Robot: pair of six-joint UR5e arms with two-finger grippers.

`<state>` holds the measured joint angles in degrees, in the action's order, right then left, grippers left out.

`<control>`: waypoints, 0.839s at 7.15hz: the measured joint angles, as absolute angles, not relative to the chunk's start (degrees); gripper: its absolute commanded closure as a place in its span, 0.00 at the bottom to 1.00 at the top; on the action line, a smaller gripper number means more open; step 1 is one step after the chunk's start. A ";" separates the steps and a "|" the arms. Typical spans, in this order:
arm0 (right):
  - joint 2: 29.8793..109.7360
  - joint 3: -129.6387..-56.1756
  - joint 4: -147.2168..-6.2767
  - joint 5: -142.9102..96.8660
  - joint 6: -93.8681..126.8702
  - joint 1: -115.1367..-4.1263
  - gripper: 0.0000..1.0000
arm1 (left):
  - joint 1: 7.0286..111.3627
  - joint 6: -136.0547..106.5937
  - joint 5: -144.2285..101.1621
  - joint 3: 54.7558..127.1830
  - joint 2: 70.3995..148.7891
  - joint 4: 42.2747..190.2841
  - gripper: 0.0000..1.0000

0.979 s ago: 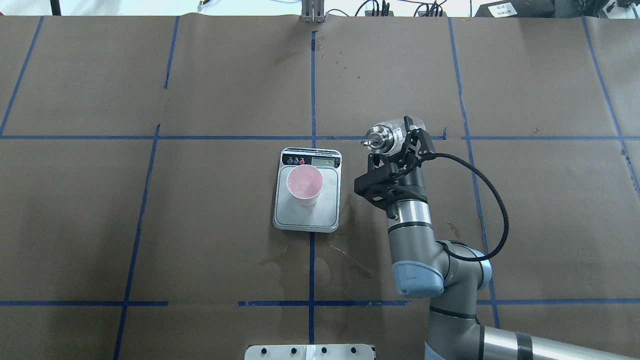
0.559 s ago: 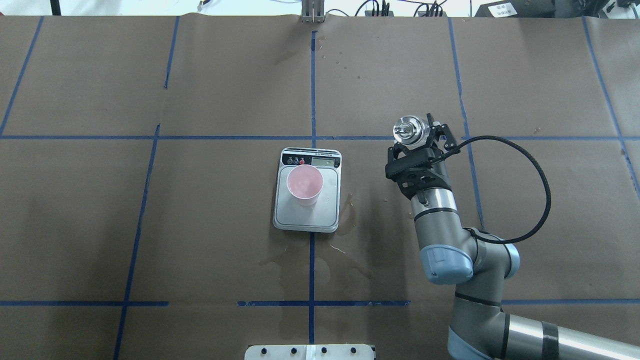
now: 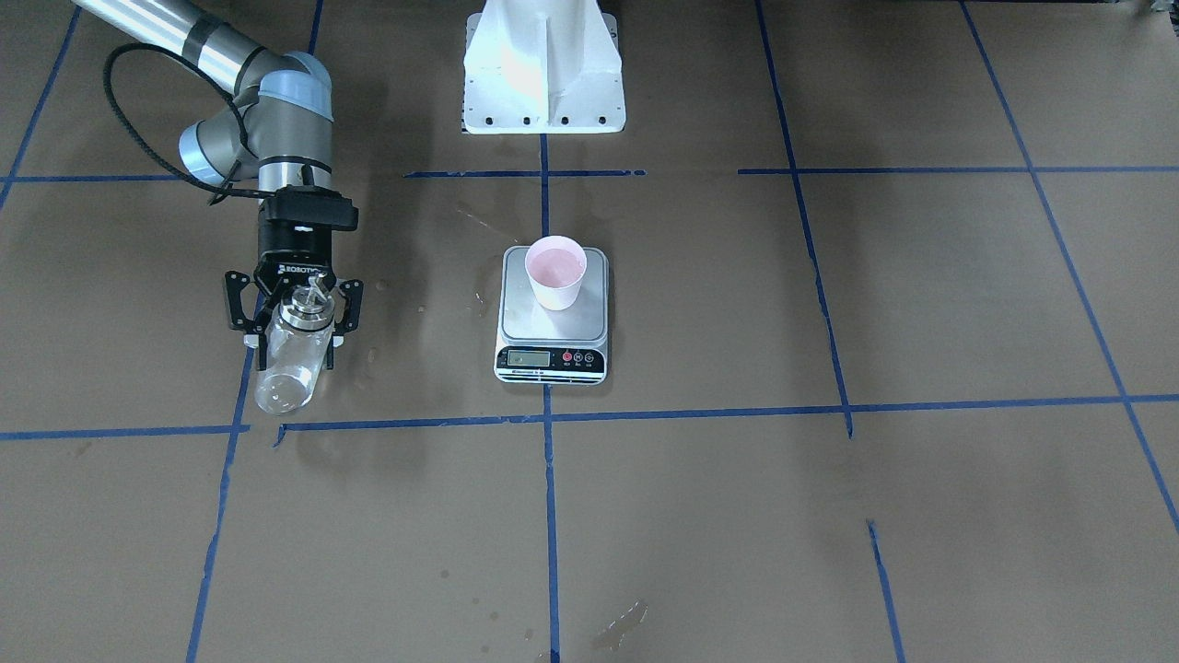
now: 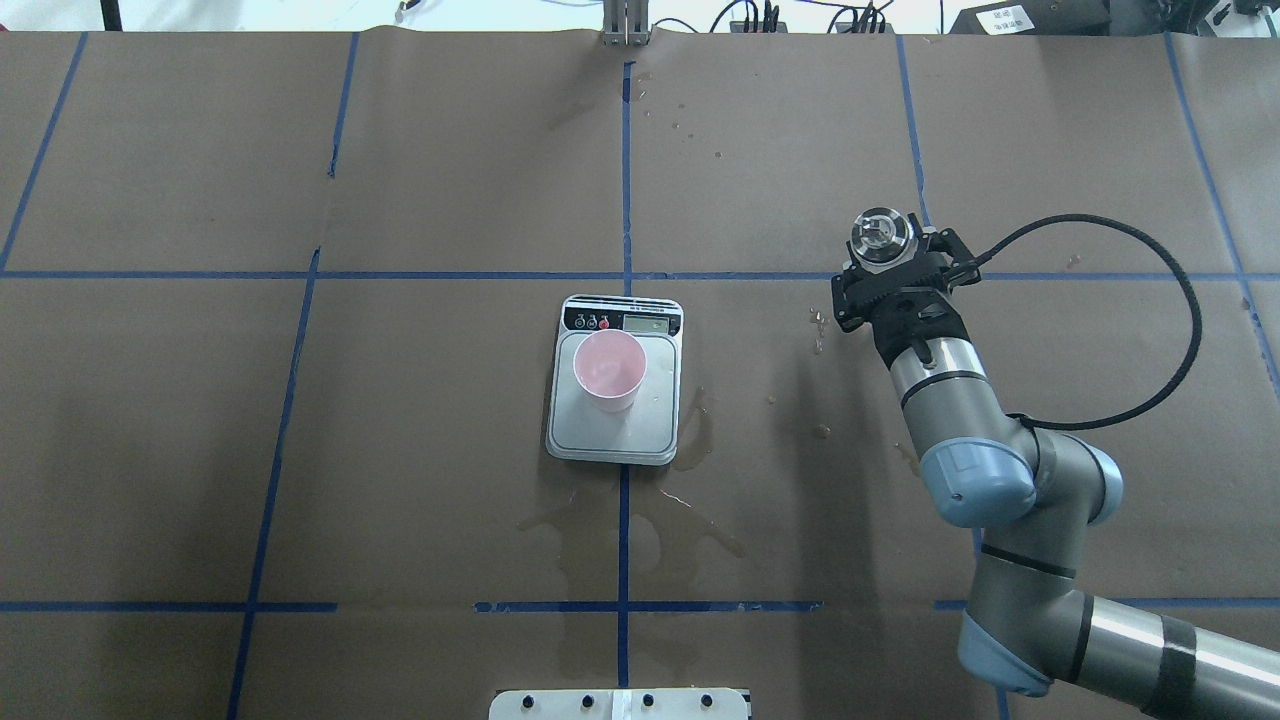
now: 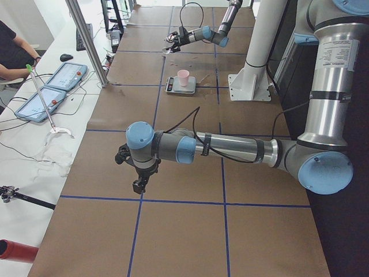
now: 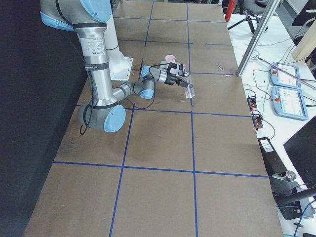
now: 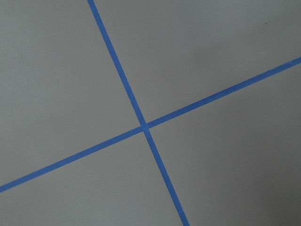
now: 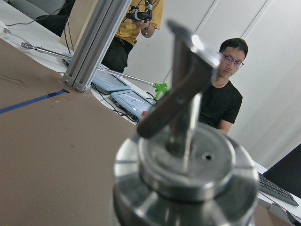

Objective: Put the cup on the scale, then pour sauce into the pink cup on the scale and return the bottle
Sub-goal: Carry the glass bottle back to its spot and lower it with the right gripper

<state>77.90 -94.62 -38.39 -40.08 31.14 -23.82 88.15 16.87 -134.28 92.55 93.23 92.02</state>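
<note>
The pink cup [image 4: 610, 370] [image 3: 555, 272] stands upright on the steel scale [image 4: 615, 432] [image 3: 551, 361], with no sauce to be seen inside. My right gripper [image 4: 892, 257] [image 3: 295, 343] is shut on the clear glass bottle [image 4: 883, 235] [image 3: 293, 359], held upright well to the right of the scale. Its base is off the table. Its metal collar and spout fill the right wrist view [image 8: 181, 160]. My left gripper [image 5: 138, 183] shows only in the exterior left view, far from the scale, and it is open.
Wet stains mark the brown paper beside and in front of the scale [image 4: 692, 440] [image 4: 620, 520]. The white robot base [image 3: 543, 69] stands in front of the scale. Operators sit past the table's far edge [image 8: 225, 89]. The left wrist view shows only a blue tape cross [image 7: 145, 126].
My right arm has carried the bottle to the right, away from the scale, and turned it from tilted to upright. The cup and scale have not moved.
</note>
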 measured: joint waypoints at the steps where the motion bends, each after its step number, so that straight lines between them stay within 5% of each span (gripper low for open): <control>1: 79.93 -97.47 -40.41 -42.75 33.53 -24.65 1.00 | 88.16 16.87 -134.24 92.55 93.22 92.02 0.00; 4: 86.97 -110.53 -54.21 -51.47 50.49 -25.91 1.00 | 88.18 16.88 -134.21 93.17 93.18 92.02 0.00; 6: 89.82 -112.56 -56.01 -55.31 61.15 -25.94 1.00 | 88.16 16.87 -134.15 93.24 93.16 92.02 0.00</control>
